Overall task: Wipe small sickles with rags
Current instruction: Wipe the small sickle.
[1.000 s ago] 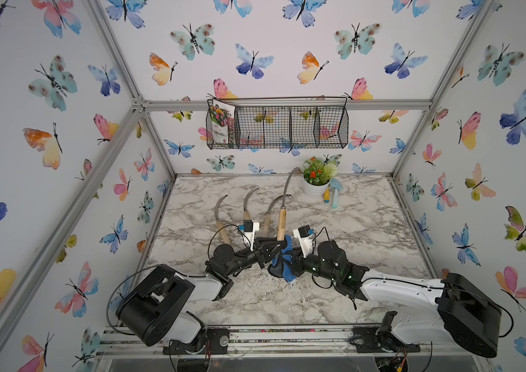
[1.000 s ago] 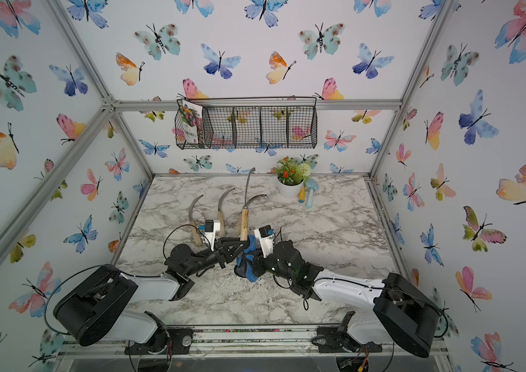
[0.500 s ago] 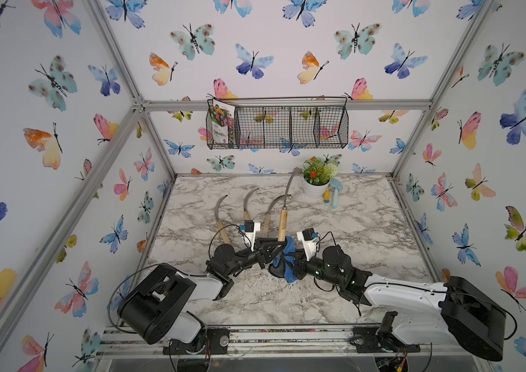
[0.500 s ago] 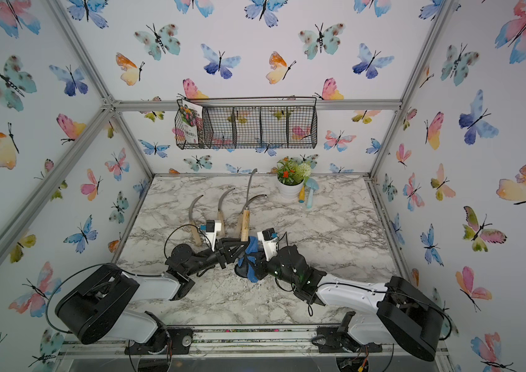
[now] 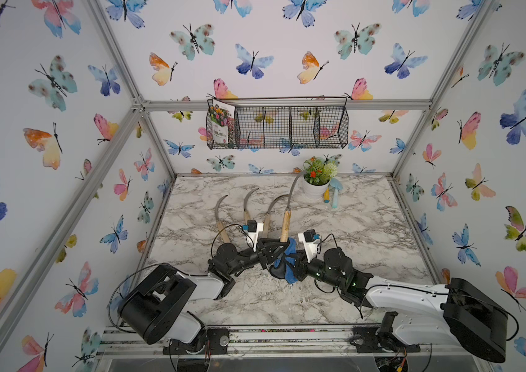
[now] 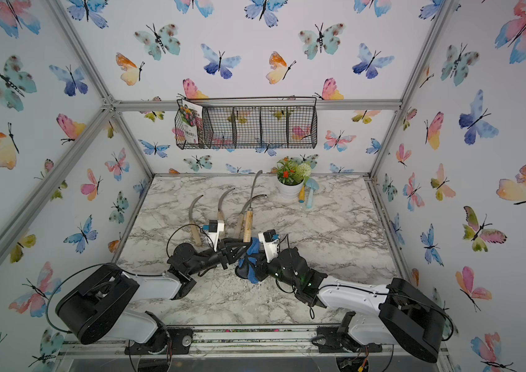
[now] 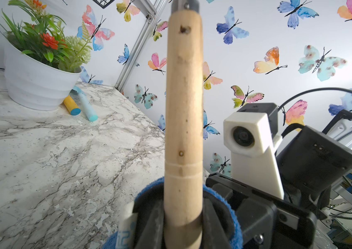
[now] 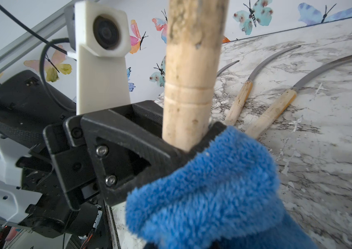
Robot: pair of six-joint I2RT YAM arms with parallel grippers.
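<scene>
This is a robot test cell dressed up as a gardening corner. Bare aluminium frame bars hold flat panels of butterfly wallpaper around a marble-patterned tabletop. The left arm and right arm are bolted to a metal rail at its front edge. The props are garden ones: a wire basket on the back wall with a flower leaflet, a potted plant, a light-blue trowel and small sickles.

Marble-patterned table, white with grey veins. Lying flat, left of the middle, side by side: three sickles, blades curving toward the back wall. At the back right: white flower pot, small garden tools just beside it.
</scene>
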